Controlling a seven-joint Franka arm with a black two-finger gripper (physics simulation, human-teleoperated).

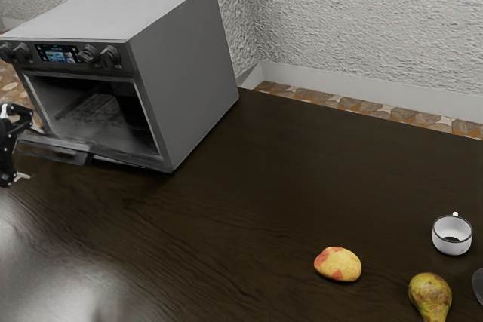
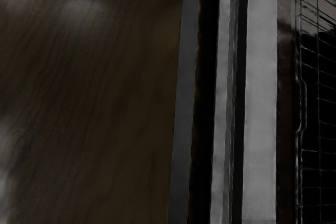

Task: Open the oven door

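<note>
At the exterior view's far left, my gripper point(image 1: 27, 154) stands open, its two fingertips wide apart, one above and one below the level of the door's outer edge. The oven door point(image 1: 56, 147) is folded down, lying out roughly level from the oven point(image 1: 181, 73), and the cavity shows. Whether the fingers touch the door I cannot tell. In the wrist view, the grey strips of the lowered door point(image 2: 260, 98) run alongside a narrower bar point(image 2: 184, 103), with the wire rack point(image 2: 318, 108) beyond them.
The dark table point(image 1: 226, 239) extends in front of the oven and beside it. Toward the exterior view's right are a red-yellow fruit point(image 1: 338, 264), a pear point(image 1: 430, 296), a white cup point(image 1: 452, 236) and part of a greyish object point(image 1: 478, 284) at the edge. A textured wall point(image 1: 370, 20) stands behind.
</note>
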